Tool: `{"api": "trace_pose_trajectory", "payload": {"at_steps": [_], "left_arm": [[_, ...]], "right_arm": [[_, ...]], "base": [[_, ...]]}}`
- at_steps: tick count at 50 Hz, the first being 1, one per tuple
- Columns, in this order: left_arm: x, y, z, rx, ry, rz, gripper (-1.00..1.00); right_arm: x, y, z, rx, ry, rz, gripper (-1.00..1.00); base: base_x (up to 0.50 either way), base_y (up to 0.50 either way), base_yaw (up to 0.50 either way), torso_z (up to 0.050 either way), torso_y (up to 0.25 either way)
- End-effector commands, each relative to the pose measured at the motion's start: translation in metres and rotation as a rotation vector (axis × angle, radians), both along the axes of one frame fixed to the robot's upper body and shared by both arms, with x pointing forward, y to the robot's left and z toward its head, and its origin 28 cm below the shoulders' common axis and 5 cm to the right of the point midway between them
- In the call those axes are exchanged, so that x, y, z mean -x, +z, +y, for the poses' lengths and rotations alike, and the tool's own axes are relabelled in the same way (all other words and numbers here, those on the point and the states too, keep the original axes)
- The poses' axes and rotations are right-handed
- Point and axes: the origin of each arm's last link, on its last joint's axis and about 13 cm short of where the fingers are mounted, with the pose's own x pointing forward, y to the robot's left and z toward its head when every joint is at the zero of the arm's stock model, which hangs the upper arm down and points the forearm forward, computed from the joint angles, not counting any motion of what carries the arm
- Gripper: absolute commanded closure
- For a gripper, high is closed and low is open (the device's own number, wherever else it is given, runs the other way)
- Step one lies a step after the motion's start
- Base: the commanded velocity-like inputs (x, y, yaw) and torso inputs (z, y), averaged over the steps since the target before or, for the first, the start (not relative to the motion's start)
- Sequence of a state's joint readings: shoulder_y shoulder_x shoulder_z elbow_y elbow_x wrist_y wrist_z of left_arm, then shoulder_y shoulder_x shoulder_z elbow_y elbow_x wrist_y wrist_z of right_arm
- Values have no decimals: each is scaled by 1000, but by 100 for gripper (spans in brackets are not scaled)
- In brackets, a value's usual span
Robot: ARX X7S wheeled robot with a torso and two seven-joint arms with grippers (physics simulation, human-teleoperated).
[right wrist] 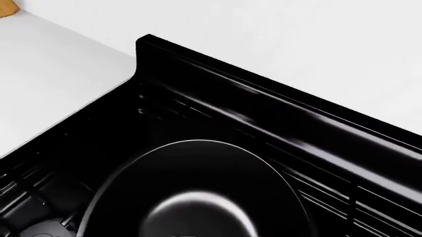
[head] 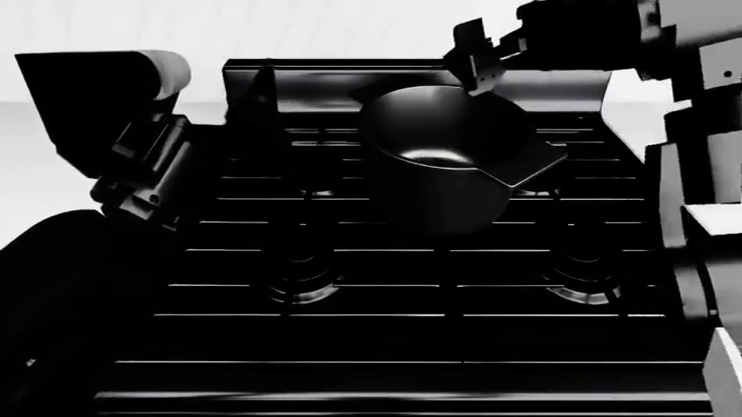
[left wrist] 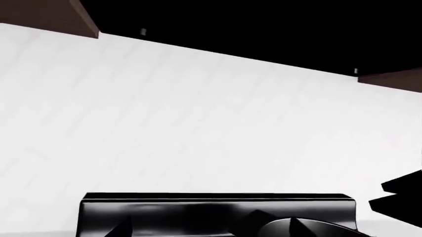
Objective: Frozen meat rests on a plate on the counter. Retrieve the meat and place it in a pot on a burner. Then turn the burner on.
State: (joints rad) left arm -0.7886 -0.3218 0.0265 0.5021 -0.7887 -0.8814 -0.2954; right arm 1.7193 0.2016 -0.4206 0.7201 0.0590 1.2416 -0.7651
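Observation:
The pot (head: 439,169), tall and glossy black, stands between the two rear burners with its tab handle (head: 527,165) towards the right. My right gripper (head: 477,62) hovers over the pot's far rim, fingers apart and nothing between them. From above, the pot (right wrist: 197,192) shows a dark inside with only a pale sheen. My left gripper (left wrist: 209,229) is open and empty at the stove's back left, and it also shows as the left gripper (head: 257,97) in the head view. The pot's rim (left wrist: 297,228) lies beside one fingertip. The meat and the plate are out of view.
The black stove's backguard (head: 347,74) runs along the white wall behind the pot. Grates (head: 383,287) cover the front burners (head: 304,287). White counter (right wrist: 53,74) lies beside the stove. Brown cabinets (left wrist: 46,15) hang above.

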Motion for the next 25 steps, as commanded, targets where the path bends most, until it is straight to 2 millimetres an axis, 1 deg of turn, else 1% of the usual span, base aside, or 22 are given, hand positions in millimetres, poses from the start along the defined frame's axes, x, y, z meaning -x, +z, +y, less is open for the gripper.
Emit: {"api": "trace_pose_trajectory", "payload": {"at_steps": [1, 3, 12, 18, 25], "left_arm": [[7, 3, -2, 11, 1, -21, -100], [7, 2, -1, 10, 1, -21, -100], [9, 0, -1, 6, -2, -14, -100], [10, -2, -1, 4, -8, -8, -100], [9, -4, -3, 1, -18, -1, -100]], "right_arm": [[65, 4, -5, 5, -158, -194, -100], [73, 1, 2, -19, -83, -178, -100], [95, -3, 6, -27, -105, -238, -100], [110, -12, 11, -33, -126, -248, -100], [127, -31, 17, -60, -177, -283, -100]], "base": [[0, 0, 0, 0, 0], [0, 0, 0, 0, 0], [0, 0, 0, 0, 0], [0, 0, 0, 0, 0], [0, 0, 0, 0, 0]]}}
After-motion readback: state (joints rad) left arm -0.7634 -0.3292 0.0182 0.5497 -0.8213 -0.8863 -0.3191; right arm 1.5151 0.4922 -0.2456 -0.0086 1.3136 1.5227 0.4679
